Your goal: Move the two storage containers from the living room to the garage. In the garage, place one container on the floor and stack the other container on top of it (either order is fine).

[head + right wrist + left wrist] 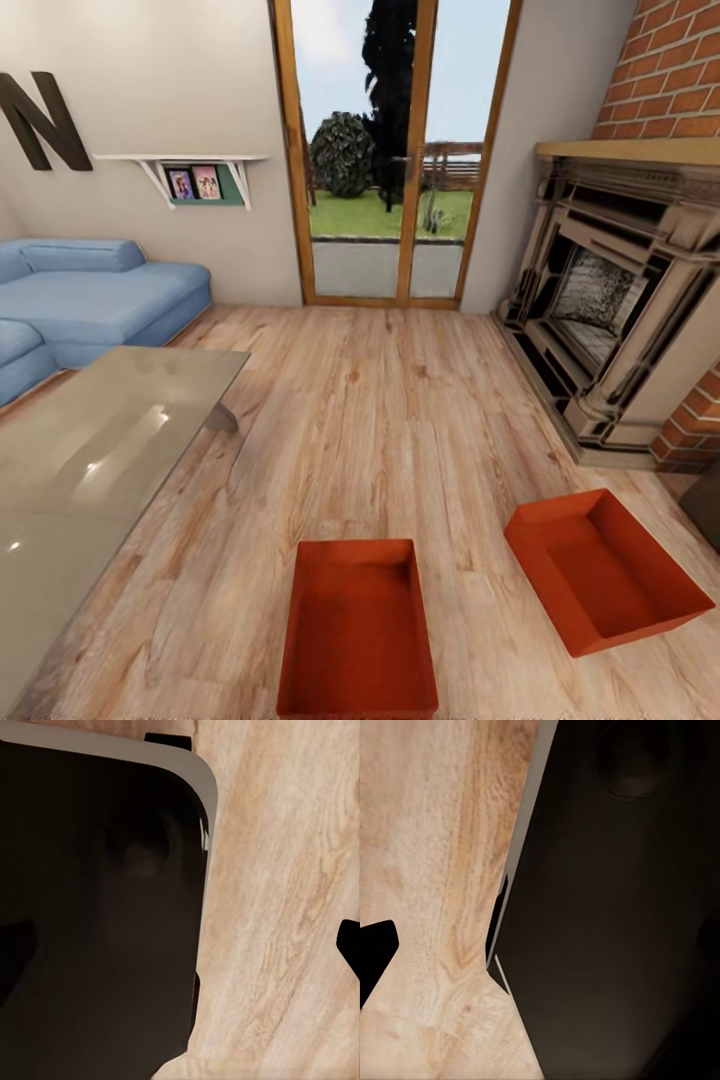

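The living room spreads out ahead in the head view, its light plank floor [400, 430] running from the bottom edge up to a glass door [390, 160] at twelve o'clock, with lawn and dark bushes beyond it. A brick fireplace [620, 290] stands along the wall at about two o'clock, a blue sofa [90, 300] sits at ten o'clock, and a glass-topped table [90, 480] reaches in from eight o'clock, its near end cut by the picture's edge. Both red-orange boxes lie on the planks, open side up and apart from one another: the near box [358, 630] is at six o'clock, squared to the view — its lower end runs out of the picture — while the far box [605, 570] lies at about four o'clock, turned at an angle, short of the fireplace hearth. On the wall at eleven o'clock hangs a black letter N [45, 120], and beside it a small white shelf [185, 165] holds framed photos. Each wrist view looks down on the same planks past a large dark body of the robot; a black sliver shows at the edge of each, too little to tell whether either gripper is spread or closed.
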`<state>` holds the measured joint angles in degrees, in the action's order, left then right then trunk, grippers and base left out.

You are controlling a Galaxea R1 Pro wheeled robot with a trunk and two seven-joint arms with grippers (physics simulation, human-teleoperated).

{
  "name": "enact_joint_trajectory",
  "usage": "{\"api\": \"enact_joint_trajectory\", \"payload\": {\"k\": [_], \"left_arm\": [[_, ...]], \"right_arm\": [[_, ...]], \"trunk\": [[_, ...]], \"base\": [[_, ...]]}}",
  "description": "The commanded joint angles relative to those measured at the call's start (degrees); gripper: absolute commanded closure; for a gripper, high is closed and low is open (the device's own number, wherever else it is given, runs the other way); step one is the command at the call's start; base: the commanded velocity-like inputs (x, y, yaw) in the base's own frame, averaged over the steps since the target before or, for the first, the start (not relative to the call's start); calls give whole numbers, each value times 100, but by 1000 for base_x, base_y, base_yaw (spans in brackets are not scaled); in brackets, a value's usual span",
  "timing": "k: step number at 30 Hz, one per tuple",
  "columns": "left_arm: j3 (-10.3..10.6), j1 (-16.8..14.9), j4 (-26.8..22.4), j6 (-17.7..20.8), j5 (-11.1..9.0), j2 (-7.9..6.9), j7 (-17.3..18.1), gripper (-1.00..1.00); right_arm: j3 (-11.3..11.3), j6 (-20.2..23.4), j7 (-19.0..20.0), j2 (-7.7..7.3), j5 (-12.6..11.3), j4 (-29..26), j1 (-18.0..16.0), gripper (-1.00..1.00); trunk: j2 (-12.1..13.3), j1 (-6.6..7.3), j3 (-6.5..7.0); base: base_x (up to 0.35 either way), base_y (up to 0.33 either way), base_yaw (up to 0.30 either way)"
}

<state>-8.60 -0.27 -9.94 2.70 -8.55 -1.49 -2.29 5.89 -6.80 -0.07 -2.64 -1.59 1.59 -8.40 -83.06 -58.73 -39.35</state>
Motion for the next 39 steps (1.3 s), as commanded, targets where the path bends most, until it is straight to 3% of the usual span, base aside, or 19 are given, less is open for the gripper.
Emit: {"api": "enact_joint_trajectory", "payload": {"k": [1,39], "left_arm": [[0,0,-12,28,-58,3,-10,-100],[-2,0,-12,28,-62,2,-9,-100]], "right_arm": [[44,-32,-1,0,-17,17,-7,-100],[44,-67,15,-9,-17,17,-9,-100]], "trunk": [[-2,0,-14],[-2,0,-370]], "base": [[0,0,0],[0,0,0]]}}
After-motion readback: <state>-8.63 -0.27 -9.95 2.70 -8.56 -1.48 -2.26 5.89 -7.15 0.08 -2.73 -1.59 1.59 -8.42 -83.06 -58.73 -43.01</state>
